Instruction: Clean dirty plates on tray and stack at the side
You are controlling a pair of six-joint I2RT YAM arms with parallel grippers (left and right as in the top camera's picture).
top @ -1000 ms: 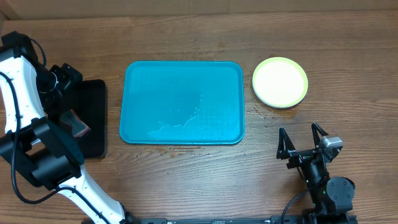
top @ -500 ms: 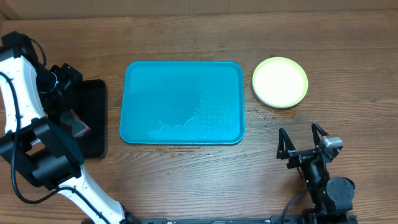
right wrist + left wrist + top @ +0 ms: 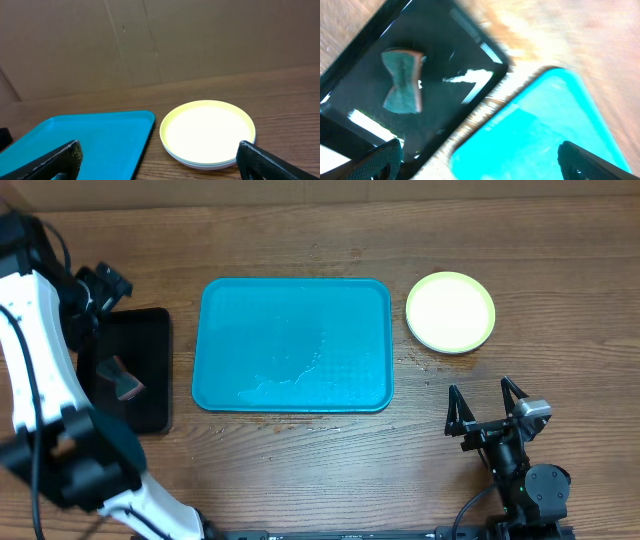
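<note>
The plates (image 3: 450, 312) stand in one stack on the table to the right of the turquoise tray (image 3: 292, 345), with the yellow-green one on top. In the right wrist view the stack (image 3: 207, 132) shows paler rims underneath. The tray holds no plates and only thin wet streaks. It also shows in the right wrist view (image 3: 90, 145) and the left wrist view (image 3: 545, 135). My left gripper (image 3: 100, 292) is open and empty, above the far edge of a black tray; its fingers (image 3: 480, 165) are wide apart. My right gripper (image 3: 487, 405) is open and empty, near the front edge and short of the stack (image 3: 160, 162).
A small black tray (image 3: 140, 370) lies left of the turquoise tray, with a teal and brown sponge (image 3: 124, 378) in it. The sponge also shows in the left wrist view (image 3: 402, 80). A cardboard wall stands behind the table.
My left arm has swung up and away from the black tray, with motion blur in its wrist view. The sponge stays in the tray. The right arm has not moved.
</note>
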